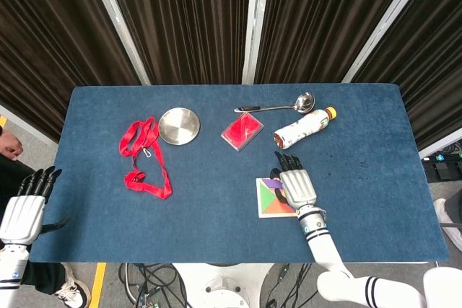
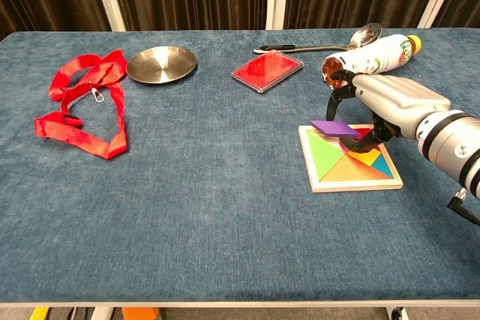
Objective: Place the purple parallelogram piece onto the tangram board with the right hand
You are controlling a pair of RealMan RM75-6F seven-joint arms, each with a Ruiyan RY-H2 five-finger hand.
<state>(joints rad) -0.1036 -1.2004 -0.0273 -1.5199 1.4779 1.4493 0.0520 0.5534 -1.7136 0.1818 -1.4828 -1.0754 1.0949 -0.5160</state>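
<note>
Placement step, piece carried over the target. The right hand [image 2: 390, 99] pinches the purple parallelogram piece [image 2: 335, 128] in its fingers [image 2: 339, 89], holding it roughly level above the far-left corner of the tangram board [image 2: 349, 159], apparently not yet seated. The next move probably calls for aligning the piece with its vacant slot, lowering, then releasing. The left hand [image 1: 27, 210] hangs off the bench [image 2: 210, 207], fingers extended, holding nothing.

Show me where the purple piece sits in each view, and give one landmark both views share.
Head view: purple piece just below centre, at the board's upper left corner, by the right hand's fingers.
Chest view: purple piece right of centre, held flat over the board's far left corner.
Shared landmark: the tangram board under it.
</note>
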